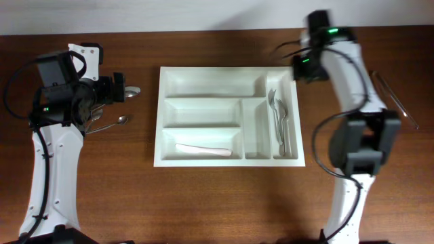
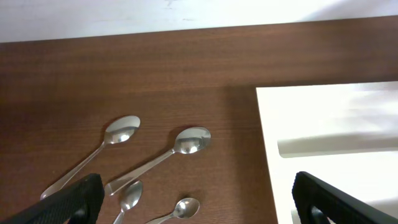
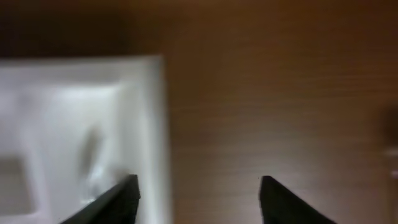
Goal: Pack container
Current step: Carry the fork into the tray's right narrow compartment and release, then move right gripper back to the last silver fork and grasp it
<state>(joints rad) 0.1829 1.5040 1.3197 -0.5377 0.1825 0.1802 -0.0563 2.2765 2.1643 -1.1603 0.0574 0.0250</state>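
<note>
The tray (image 1: 203, 112) lies mid-table, partly packed: forks (image 1: 279, 118) fill its far-right slot and one pale utensil (image 1: 203, 149) lies in a wide one. Four spoons (image 2: 193, 140) lie to its left, and thin pieces (image 1: 397, 102), perhaps knives, to its right. The left gripper (image 2: 199, 202) hangs spread over the spoons. The right gripper (image 3: 199, 202), spread and empty, hovers just beside the tray's right rim.

Looks like a robotics lab bench staged with kitchen goods, not a lived-in home. Dark wood-grain table (image 1: 217, 203), plain pale wall (image 1: 203, 13) along its far edge. White-and-black left arm (image 1: 54, 156) and right arm (image 1: 352, 196) rise from the near side. White cutlery tray (image 1: 160, 102) centre, forks (image 1: 280, 122) inside; loose spoons (image 2: 186, 142) far left.
</note>
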